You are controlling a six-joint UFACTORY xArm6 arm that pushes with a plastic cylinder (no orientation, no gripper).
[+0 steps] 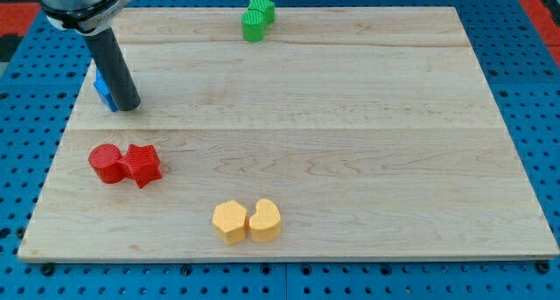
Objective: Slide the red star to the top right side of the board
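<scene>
Camera view, the only one: a pale wooden bench (350,116) of glued planks lies on a blue perforated base (525,38). My tip (128,106), the lower end of the straight dark rod, rests on the wood near the view's left edge, in the upper half, touching or just beside a blue block (103,88) that the rod partly hides, so its shape cannot be made out. This tool has no jaws, so there is nothing to tell as apart or together.

Below my tip, well apart from it, sits the red star-shaped block (142,164) in the lower left, touching a red round block (104,163) on its left. Two yellow blocks, one roughly hexagonal (229,221) and one notched (265,219), sit side by side near the bottom edge. Two green blocks (257,18) huddle at the top edge.
</scene>
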